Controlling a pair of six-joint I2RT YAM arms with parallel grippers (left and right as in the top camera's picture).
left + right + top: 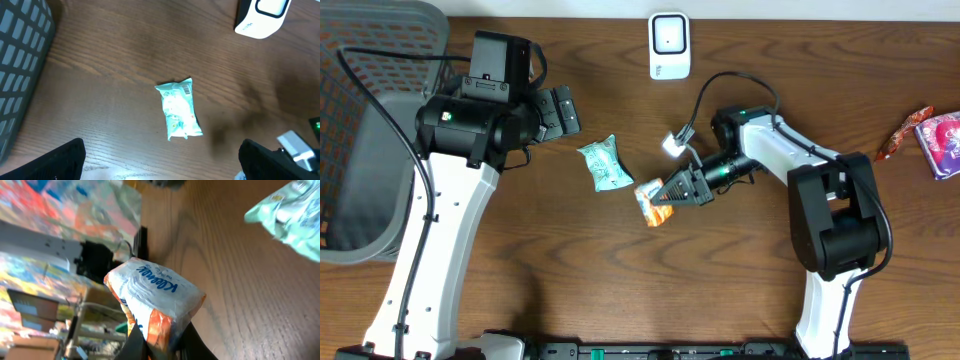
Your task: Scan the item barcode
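Overhead: the right pincer [672,190] is clenched on the tissue pack [652,203], which juts from its tip toward 8 o'clock, mid-table [620,290]. The left pincer [563,110] is spread and empty.
Left wrist: a green packet [179,110] lies near the centre.
Right wrist: the pack is pinched at its 6 o'clock edge.

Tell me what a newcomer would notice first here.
The right jaws are shut on a white-and-orange Kleenex pack, held near the middle of the table. A teal packet lies flat beside it, facing the wide-open left jaws. A white scanner stands at the far edge, and a grey basket sits near the left jaws.
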